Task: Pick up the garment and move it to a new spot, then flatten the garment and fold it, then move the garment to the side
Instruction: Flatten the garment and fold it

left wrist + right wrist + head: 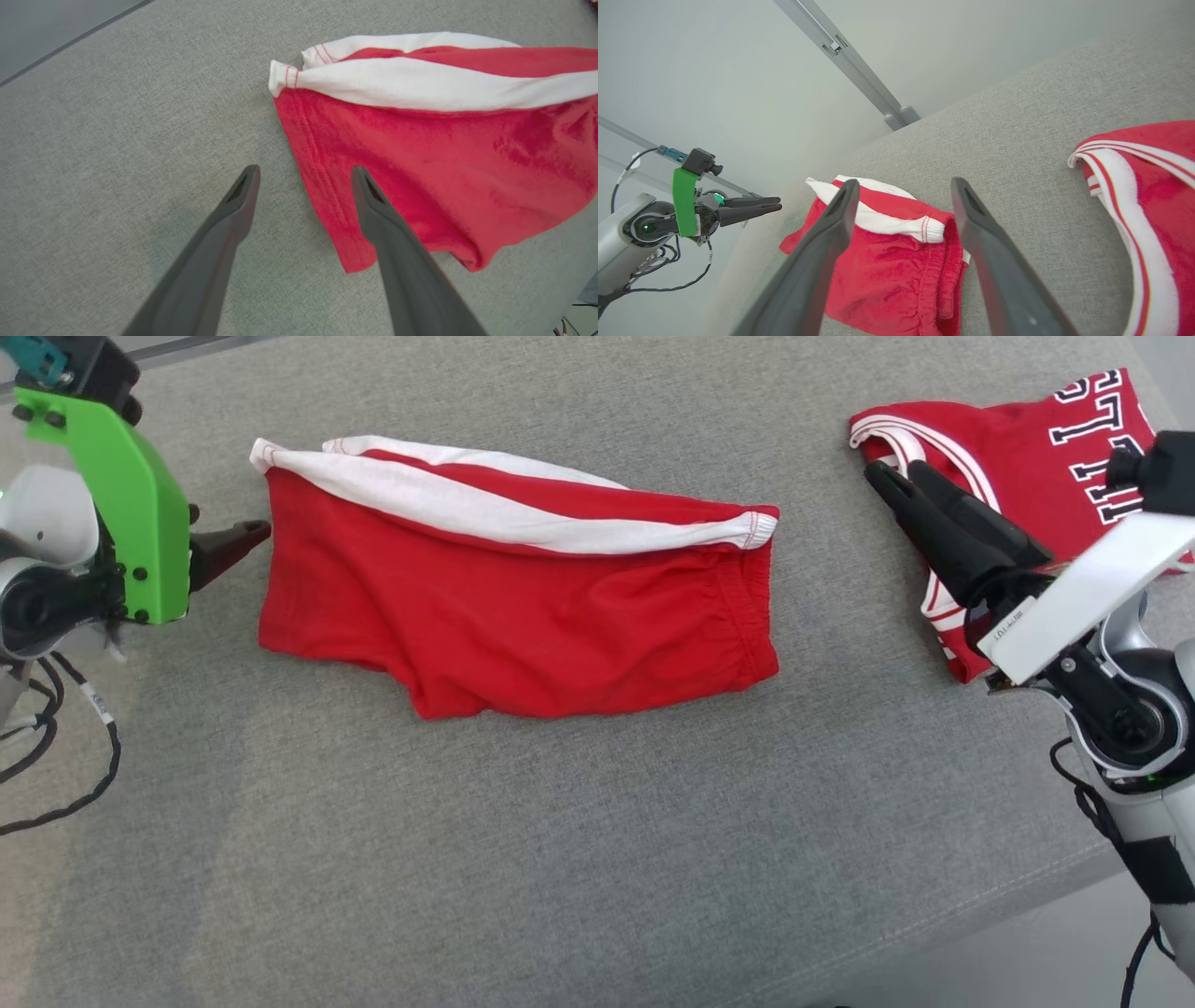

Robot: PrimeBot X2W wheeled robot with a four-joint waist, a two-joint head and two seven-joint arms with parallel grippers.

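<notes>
Red knit shorts with a white side stripe (pixel 523 607) lie folded double at the middle of the grey woven cushion surface (pixel 560 877), with the elastic waistband (pixel 752 607) at 3 o'clock and the hems (pixel 271 569) at 9. Folding doesn't look done; I judge straightening and another fold remain before the shift aside. Left gripper (pixel 304 171) sits at 9 o'clock of the shorts, fingers wide, holding nothing. The right gripper (pixel 896 471), at 3 o'clock, is likewise wide and empty, over a red jersey with white trim (pixel 1018 439). The cloth looks soft, slightly rumpled along its 6 o'clock edge.
</notes>
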